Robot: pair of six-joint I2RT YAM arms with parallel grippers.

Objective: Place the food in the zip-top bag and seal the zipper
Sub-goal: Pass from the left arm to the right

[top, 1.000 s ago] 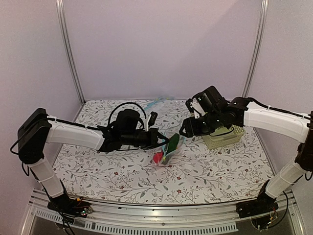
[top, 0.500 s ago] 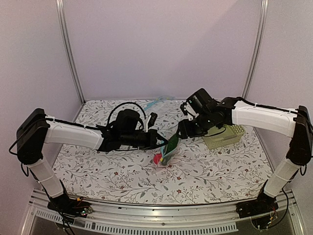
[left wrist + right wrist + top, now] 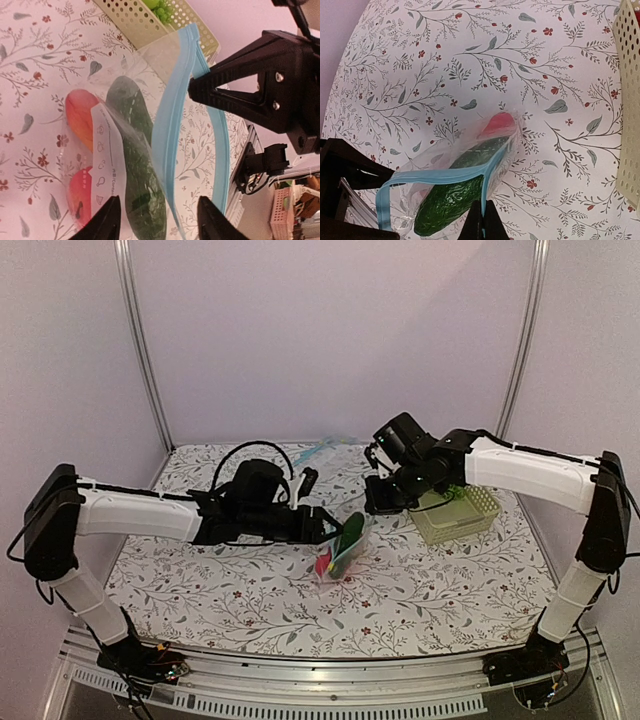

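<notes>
While the right gripper is now clamped on the zipper, the left gripper is released.
Its fingers are half parted, nothing held; the food is kept inside the zip-top bag on the table; sealing is judged outstanding.

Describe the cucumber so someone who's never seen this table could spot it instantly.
Mid-way across the flowered table is a clear bag with a blue zipper. The cucumber is inside it: the only long, dark green piece, beside rounder red ones.

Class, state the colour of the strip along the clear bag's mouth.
The zipper strip is light blue, clearest in the left wrist view.
</notes>
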